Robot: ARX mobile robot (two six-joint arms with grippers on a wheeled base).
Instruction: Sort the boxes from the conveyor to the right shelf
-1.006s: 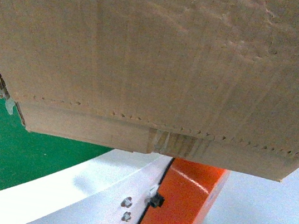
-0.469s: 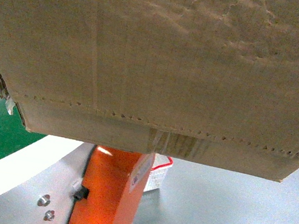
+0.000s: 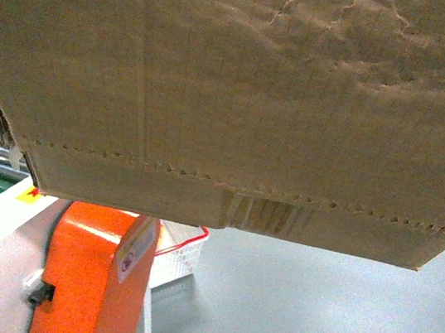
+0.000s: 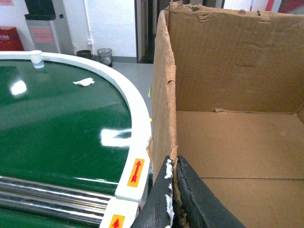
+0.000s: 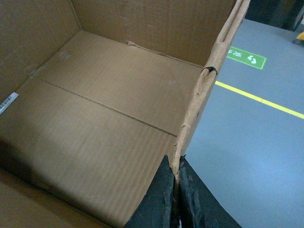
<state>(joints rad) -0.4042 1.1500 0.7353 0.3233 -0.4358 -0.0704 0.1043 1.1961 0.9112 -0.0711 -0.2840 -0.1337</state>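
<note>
A grey painted floor [image 5: 247, 142] with a yellow line is seen beyond the broad glossy dark-green conveyor belt [image 4: 57, 123] with its curved white rim. The large brown corrugated cardboard carton [image 3: 233, 93] is held clear of the belt, beside its rim, above an orange machine housing [image 3: 89, 272]. The carton's torn left wall is clamped between the fingers of the left gripper [image 4: 173, 199]; its right wall is pinched by the right gripper [image 5: 175, 199]. The carton's inside is bare.
</note>
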